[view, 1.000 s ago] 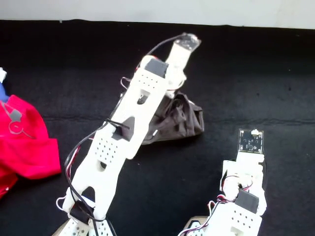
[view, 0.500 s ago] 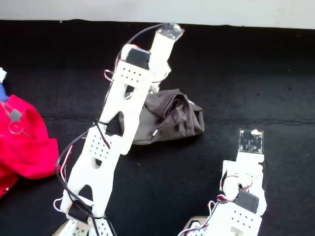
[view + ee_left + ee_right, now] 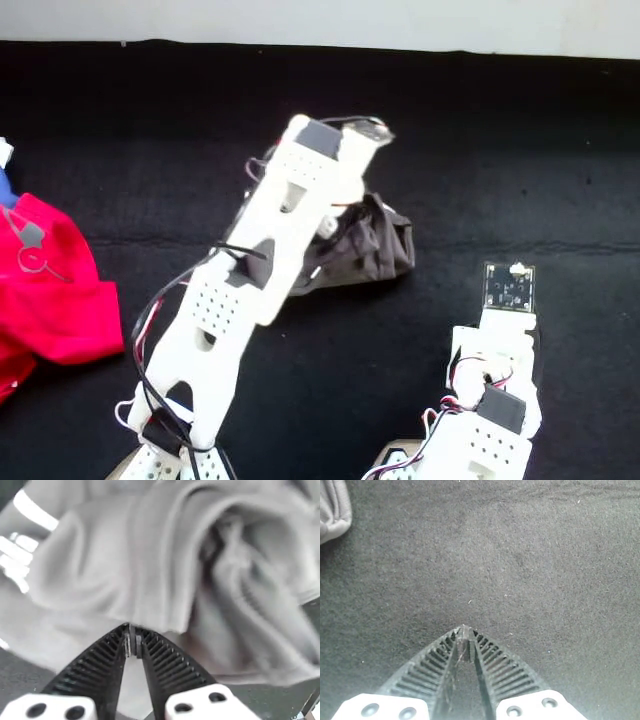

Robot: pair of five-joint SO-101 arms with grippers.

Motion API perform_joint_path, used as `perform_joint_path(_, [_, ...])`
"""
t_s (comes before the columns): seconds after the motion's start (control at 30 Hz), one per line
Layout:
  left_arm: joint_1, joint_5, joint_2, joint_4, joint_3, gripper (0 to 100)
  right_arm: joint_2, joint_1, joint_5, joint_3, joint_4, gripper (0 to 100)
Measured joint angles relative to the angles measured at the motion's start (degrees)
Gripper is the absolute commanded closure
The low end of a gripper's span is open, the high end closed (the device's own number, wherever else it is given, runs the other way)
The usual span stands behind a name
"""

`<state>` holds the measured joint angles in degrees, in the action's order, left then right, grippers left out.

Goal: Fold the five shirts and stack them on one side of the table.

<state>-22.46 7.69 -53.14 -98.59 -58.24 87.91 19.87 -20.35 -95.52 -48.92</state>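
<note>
Holding my left gripper, tips pressed together, at a fold of the crumpled grey shirt. My right gripper is likewise closed, over the black table.

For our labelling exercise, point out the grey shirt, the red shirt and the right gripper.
grey shirt (image 3: 380, 245): high view, on its bunched folds.
red shirt (image 3: 55, 290): high view, middle of the cloth.
right gripper (image 3: 464, 630): right wrist view, between its shut jaws' tips.
</note>
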Motion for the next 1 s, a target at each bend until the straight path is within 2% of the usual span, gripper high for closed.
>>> perform_joint_path(0.27, [-0.4,-0.3,0.0,19.7,0.4,99,0.0,0.0,0.0,0.0,0.0,99.2])
perform_joint_path(0.43, [2.3,-0.3,0.0,33.9,0.4,99,0.0,0.0,0.0,0.0,0.0,99.2])
perform_joint_path(0.53, [3.5,-0.3,0.0,38.3,0.4,99,0.0,0.0,0.0,0.0,0.0,99.2])
perform_joint_path(0.63, [4.0,-0.3,0.0,38.8,0.4,99,0.0,0.0,0.0,0.0,0.0,99.2])
perform_joint_path(0.7, [4.1,-0.3,0.0,36.3,0.2,99,0.0,0.0,0.0,0.0,0.0,99.2])
perform_joint_path(0.9, [3.3,-0.2,1.4,20.3,-1.2,99,0.0,0.0,0.0,0.0,0.0,99.2])
perform_joint_path(1.0, [1.1,-0.1,1.4,16.2,-1.2,99,0.0,0.0,0.0,0.0,0.0,99.2])
